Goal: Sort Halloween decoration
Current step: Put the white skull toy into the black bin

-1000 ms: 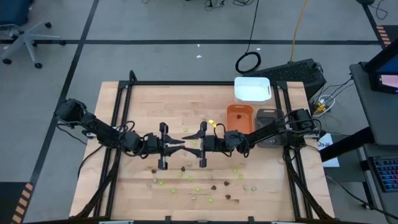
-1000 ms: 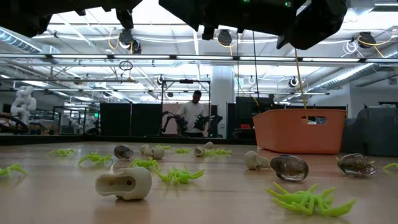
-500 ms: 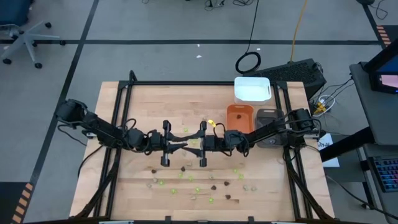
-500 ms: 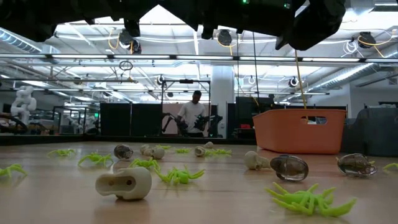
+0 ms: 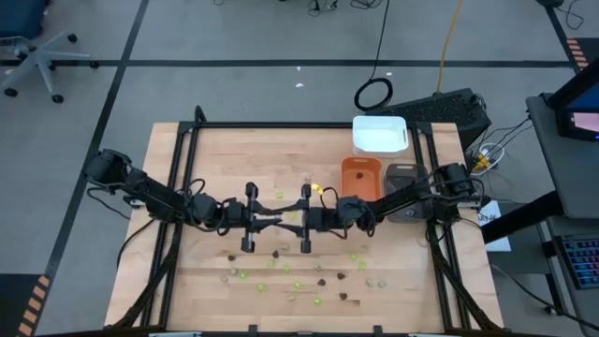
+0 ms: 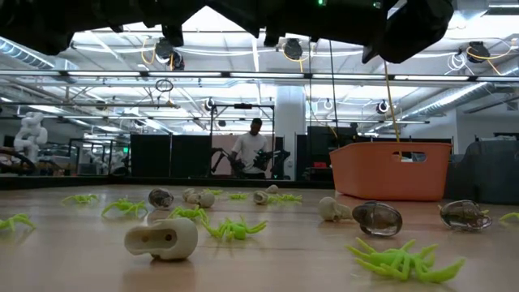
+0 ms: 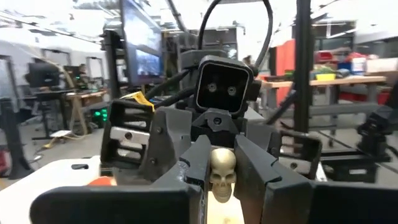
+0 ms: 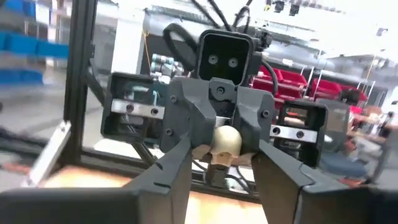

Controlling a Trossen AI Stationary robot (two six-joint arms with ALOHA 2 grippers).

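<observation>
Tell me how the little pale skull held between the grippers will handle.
The skull looks like hard moulded plastic, so it is probably stiff and light. Its rounded, smooth dome may slip between flat fingers; the left gripper pinches it. Set down, it would likely roll or tip over.

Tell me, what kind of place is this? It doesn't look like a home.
Most likely a robotics lab or workshop. A wooden worktable stands on a taped grey floor, the hall behind has exposed ceiling pipes and lights, and a person works at other equipment.
</observation>
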